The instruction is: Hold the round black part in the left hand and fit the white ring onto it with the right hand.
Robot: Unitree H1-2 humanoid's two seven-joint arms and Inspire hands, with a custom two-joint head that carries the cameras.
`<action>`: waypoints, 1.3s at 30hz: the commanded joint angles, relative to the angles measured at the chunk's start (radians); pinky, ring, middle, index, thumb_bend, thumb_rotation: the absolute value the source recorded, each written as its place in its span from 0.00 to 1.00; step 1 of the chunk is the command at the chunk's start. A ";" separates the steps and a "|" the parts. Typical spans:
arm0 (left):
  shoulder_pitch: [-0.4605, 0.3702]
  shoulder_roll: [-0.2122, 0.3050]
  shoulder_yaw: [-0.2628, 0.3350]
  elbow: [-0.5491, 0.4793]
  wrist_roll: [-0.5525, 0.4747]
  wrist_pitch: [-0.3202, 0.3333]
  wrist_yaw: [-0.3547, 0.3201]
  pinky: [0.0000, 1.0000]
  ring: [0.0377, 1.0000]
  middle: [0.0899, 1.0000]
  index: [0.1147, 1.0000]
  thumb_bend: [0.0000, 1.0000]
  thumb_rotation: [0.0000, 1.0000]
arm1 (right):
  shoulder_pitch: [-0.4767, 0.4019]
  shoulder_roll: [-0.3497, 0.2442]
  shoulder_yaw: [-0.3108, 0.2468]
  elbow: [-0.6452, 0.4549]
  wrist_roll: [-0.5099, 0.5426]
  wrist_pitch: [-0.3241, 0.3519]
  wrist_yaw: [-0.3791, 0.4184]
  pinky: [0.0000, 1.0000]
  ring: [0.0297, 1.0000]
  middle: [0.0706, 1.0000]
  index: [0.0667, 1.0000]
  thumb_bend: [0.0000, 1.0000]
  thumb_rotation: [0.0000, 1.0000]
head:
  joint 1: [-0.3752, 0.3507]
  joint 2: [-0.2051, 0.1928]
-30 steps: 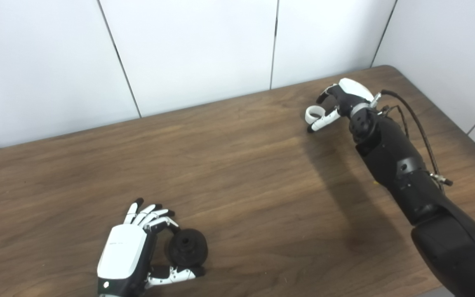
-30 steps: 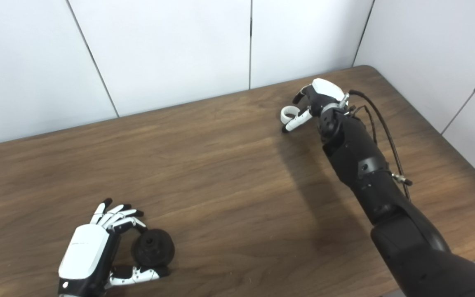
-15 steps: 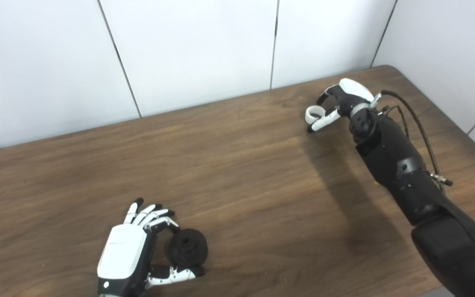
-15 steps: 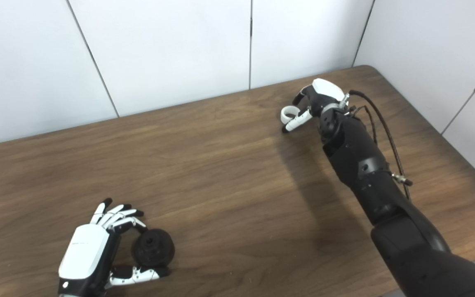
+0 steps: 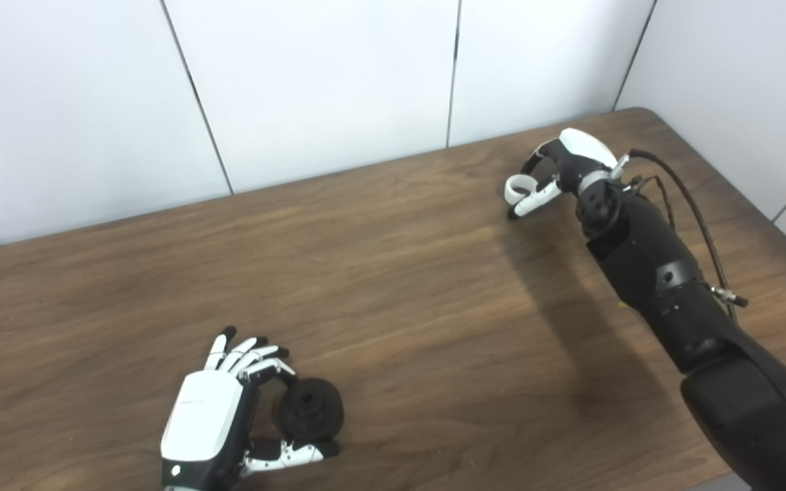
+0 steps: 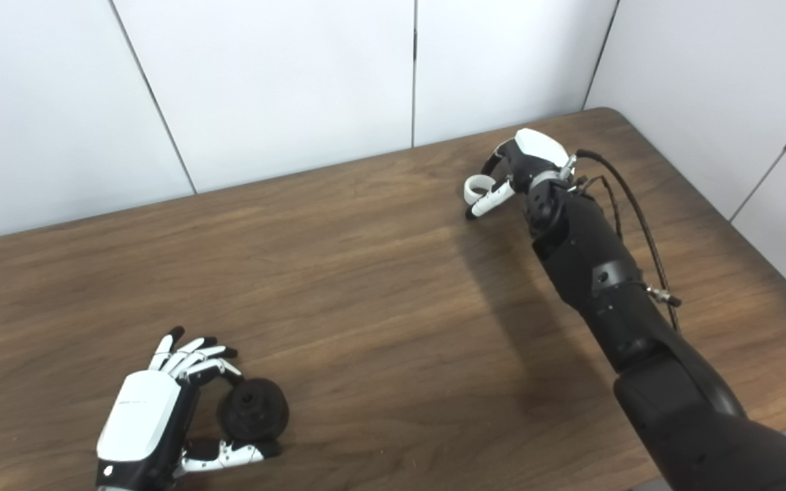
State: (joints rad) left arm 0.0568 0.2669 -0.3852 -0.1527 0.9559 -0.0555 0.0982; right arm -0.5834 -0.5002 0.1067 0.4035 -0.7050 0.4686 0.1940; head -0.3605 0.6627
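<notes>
**Ring and black part sit far apart, each at a hand**

Ring (image 5: 518, 188), white and small, sits at the far right of the worktop (image 5: 400, 273), pinched between thumb and fingers of the right hand (image 5: 560, 170). Such a thin grip could let it slip or tilt on the way over. The round black part (image 5: 311, 410) lies near the front left, the left hand (image 5: 229, 409) curled around it, touching. Bare wood lies between; nothing blocks the way.
</notes>
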 commanded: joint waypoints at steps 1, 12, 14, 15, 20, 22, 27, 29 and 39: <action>0.020 0.018 0.003 0.008 0.034 0.034 -0.044 1.00 0.85 0.74 0.42 0.52 0.05 | -0.029 -0.026 0.001 -0.016 0.005 -0.003 -0.025 1.00 1.00 0.91 0.58 0.82 0.20 | -0.002 0.001; 0.016 0.016 0.003 0.017 0.035 0.028 -0.029 0.99 0.85 0.73 0.42 0.52 0.05 | -0.027 -0.048 0.038 0.008 0.018 -0.011 -0.049 1.00 1.00 0.87 0.45 0.52 0.15 | 0.000 0.002; 0.016 0.014 0.003 0.014 0.037 0.032 -0.033 0.99 0.85 0.73 0.42 0.52 0.05 | -0.021 -0.051 0.037 0.002 0.023 -0.010 -0.052 1.00 0.98 0.83 0.45 0.52 0.14 | 0.000 0.002; 0.016 0.014 0.003 0.011 0.038 0.033 -0.036 0.99 0.85 0.73 0.42 0.52 0.05 | -0.019 -0.051 0.036 0.000 0.026 -0.008 -0.052 1.00 0.97 0.80 0.45 0.52 0.14 | 0.000 0.002; 0.015 0.015 0.003 0.007 0.042 0.034 -0.037 0.99 0.85 0.73 0.42 0.52 0.05 | -0.011 -0.061 0.046 -0.007 0.030 -0.009 -0.043 1.00 0.96 0.77 0.45 0.52 0.13 | 0.000 0.002; 0.014 0.015 0.002 0.008 0.046 0.033 -0.034 0.99 0.85 0.73 0.42 0.52 0.05 | -0.007 -0.066 0.052 -0.010 0.031 -0.010 -0.041 1.00 0.97 0.79 0.45 0.52 0.13 | 0.001 0.001; 0.013 0.012 0.003 0.012 0.049 0.030 -0.031 0.98 0.85 0.73 0.42 0.52 0.05 | 0.007 -0.078 0.062 -0.032 0.040 -0.029 -0.042 1.00 0.98 0.78 0.45 0.52 0.13 | 0.009 0.001; 0.013 0.011 0.002 0.013 0.051 0.030 -0.028 0.98 0.85 0.73 0.42 0.52 0.05 | 0.013 -0.086 0.068 -0.054 0.038 -0.037 -0.035 1.00 0.98 0.79 0.45 0.52 0.13 | 0.011 0.002; 0.011 0.003 -0.003 0.020 0.051 0.028 -0.025 0.99 0.85 0.73 0.42 0.52 0.05 | 0.071 -0.101 0.065 -0.275 0.070 -0.077 0.004 1.00 0.98 0.83 0.45 0.52 0.14 | 0.051 0.011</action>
State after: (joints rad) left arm 0.0562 0.2593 -0.3866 -0.1528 0.9756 -0.0531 0.0996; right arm -0.4761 -0.5739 0.1848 0.1807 -0.6365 0.4187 0.2032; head -0.3084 0.6734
